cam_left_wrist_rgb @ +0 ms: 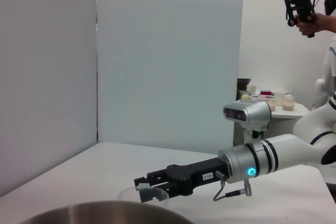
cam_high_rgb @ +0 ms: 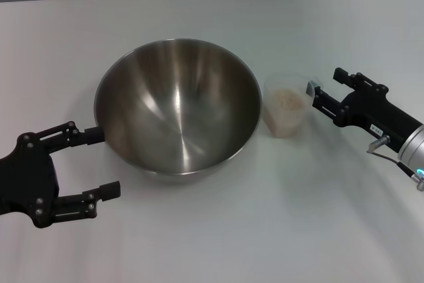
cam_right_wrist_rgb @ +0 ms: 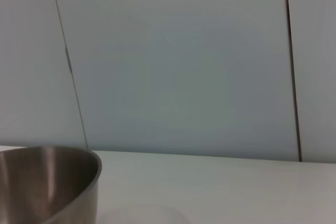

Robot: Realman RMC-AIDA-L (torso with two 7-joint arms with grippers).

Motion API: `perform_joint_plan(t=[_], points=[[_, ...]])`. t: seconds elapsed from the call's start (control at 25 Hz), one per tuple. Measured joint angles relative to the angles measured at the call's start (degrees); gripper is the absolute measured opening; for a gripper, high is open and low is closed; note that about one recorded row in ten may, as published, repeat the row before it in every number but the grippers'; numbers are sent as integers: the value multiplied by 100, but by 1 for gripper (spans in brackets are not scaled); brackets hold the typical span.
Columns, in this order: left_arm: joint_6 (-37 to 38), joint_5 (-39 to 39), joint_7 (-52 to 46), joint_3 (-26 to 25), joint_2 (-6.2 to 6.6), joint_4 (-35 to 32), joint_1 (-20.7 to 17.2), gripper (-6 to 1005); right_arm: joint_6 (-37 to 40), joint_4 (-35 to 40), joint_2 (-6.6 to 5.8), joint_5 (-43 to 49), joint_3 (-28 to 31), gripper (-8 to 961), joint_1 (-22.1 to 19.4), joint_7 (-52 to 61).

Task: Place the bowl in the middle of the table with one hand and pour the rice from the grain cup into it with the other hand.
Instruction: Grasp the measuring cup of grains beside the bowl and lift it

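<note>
White and bare apart from the task's things, the table (cam_high_rgb: pixel 218 243) runs back to a pale panelled wall. One bowl (cam_high_rgb: pixel 177 107) stands roughly at its middle, upright and with nothing inside, so the placing step looks done. One grain cup (cam_high_rgb: pixel 286 112) stands upright just beside the bowl on the robot's right, close to its wall, with the rice (cam_high_rgb: pixel 289 101) filling most of it; none has been poured, so lifting and tipping the cup over the bowl are left. Two grippers show. The left gripper (cam_high_rgb: pixel 98 162) hangs at the bowl's near-left side with fingers spread wide, one fingertip at or very near the rim, holding nothing. The right gripper (cam_high_rgb: pixel 322 93) reaches in at the cup's rim, fingers apart either side of the lip, not yet clamped as far as I can judge.
</note>
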State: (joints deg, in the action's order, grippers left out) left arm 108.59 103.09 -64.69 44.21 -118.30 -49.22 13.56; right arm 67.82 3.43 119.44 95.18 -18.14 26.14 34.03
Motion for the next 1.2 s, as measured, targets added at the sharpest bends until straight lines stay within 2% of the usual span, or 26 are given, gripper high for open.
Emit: perform_joint_plan(t=[0.76,1.04,1.2], points=[[-60,27,0,5,0,0,67,827,-78,1,0,2,0,598,44,-11],[-59,30,0,-1,0,0,68,827,13,-145,12,5,38,593,52,-568],[-57,8,0,-1,0,0,52,827,16,-182,4,0,55,503,58,-596]])
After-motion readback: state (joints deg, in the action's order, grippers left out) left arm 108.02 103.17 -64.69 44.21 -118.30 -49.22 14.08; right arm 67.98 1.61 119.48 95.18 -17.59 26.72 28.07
